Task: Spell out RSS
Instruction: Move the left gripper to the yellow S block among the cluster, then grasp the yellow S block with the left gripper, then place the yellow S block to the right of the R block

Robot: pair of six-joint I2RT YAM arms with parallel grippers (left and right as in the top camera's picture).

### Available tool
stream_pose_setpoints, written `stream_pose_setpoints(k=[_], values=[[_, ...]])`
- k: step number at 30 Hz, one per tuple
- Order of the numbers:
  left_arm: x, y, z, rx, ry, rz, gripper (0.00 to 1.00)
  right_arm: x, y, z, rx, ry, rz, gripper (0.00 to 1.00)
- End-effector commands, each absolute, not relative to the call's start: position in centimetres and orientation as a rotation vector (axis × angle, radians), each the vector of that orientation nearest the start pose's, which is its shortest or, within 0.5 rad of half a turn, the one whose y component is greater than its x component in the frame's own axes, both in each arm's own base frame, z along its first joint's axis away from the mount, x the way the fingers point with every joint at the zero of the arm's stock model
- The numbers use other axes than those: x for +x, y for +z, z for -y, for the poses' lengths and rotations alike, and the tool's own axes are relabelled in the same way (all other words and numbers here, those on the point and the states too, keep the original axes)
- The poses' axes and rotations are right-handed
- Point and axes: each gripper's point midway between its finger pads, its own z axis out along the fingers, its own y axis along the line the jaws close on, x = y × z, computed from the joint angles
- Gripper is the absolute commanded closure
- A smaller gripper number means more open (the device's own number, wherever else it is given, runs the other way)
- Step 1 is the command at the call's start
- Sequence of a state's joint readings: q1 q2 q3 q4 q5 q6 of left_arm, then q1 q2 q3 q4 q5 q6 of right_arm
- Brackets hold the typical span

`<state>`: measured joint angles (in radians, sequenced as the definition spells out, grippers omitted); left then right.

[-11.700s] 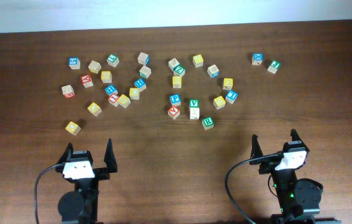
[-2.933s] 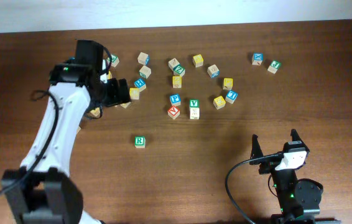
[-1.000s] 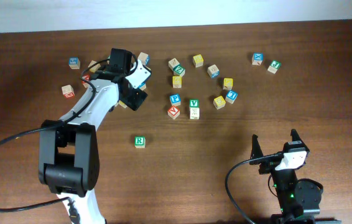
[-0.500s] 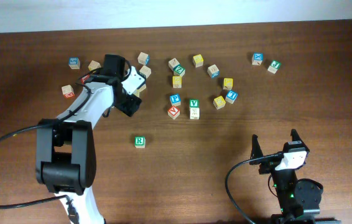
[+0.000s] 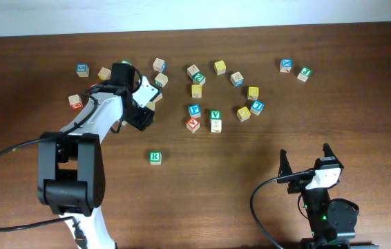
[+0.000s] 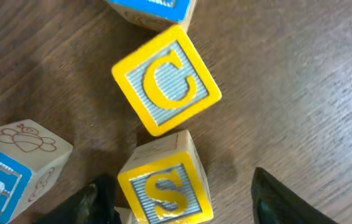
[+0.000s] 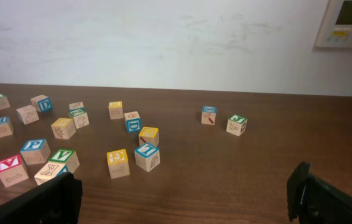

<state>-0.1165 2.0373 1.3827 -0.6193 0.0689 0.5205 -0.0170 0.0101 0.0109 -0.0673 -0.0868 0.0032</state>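
At the left of the table (image 5: 251, 180), the left arm reaches out over a cluster of letter cubes. The left gripper (image 5: 141, 115) hangs low over them with its fingers (image 6: 98, 200) spread wide. In the wrist view, a wooden cube with a blue face (image 6: 11, 168) and a line drawing on its top lies outside the finger at the view's left edge. Between the fingers sits a yellow-faced S cube (image 6: 165, 186) — close against that same finger, though whether it touches cannot be told. A broad strip of bare wood separates it from the other finger, and nothing is pinched. Just beyond the fingertips lies a yellow C cube (image 6: 166, 79), turned askew, with its near corner at or almost at the S cube's far edge. From overhead the S cube is hidden under the gripper.

The R cube (image 5: 155, 158), green-faced with a white letter, lies alone on the table. It is well apart from the left fingers, on their near side toward the robot. A second S cannot be read among the scattered yellow cubes from overhead. Further right a green V cube (image 5: 215, 115) lies well apart from both grippers.

At the right, the right gripper (image 5: 304, 151) rests above its base with its fingers (image 7: 48, 200) spread wide and only bare table between them — the scattered cubes all lie well beyond the fingertips.
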Motion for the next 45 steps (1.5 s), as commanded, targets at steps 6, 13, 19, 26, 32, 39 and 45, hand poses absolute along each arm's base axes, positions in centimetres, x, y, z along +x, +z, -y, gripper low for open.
stream_pose_setpoints(k=[6,13,19,26,32,39,45], values=[[43.5,0.6,6.6,0.472,-0.105,-2.807,0.56,24.6,15.8,-1.0,-0.045,0.058,-1.641,0.02],[43.6,0.6,6.5,0.421,-0.106,-2.814,0.70,24.6,15.8,-1.0,-0.045,0.058,-1.641,0.02],[43.8,0.8,6.5,0.419,-0.107,-2.811,0.77,24.6,15.8,-1.0,-0.045,0.058,-1.641,0.01],[40.4,13.5,10.0,0.180,-0.471,-2.747,0.80,24.6,15.8,-1.0,-0.045,0.058,-1.641,0.02],[32.2,13.3,16.8,0.121,-0.688,-2.981,0.86,24.6,15.8,-1.0,-0.045,0.058,-1.641,0.02],[29.5,5.6,16.4,-0.134,-0.041,-2.978,0.80,24.6,15.8,-1.0,-0.045,0.058,-1.641,0.02],[29.9,2.4,14.9,-0.169,0.079,-2.868,0.80,24.6,15.8,-1.0,-0.045,0.058,-1.641,0.02]])
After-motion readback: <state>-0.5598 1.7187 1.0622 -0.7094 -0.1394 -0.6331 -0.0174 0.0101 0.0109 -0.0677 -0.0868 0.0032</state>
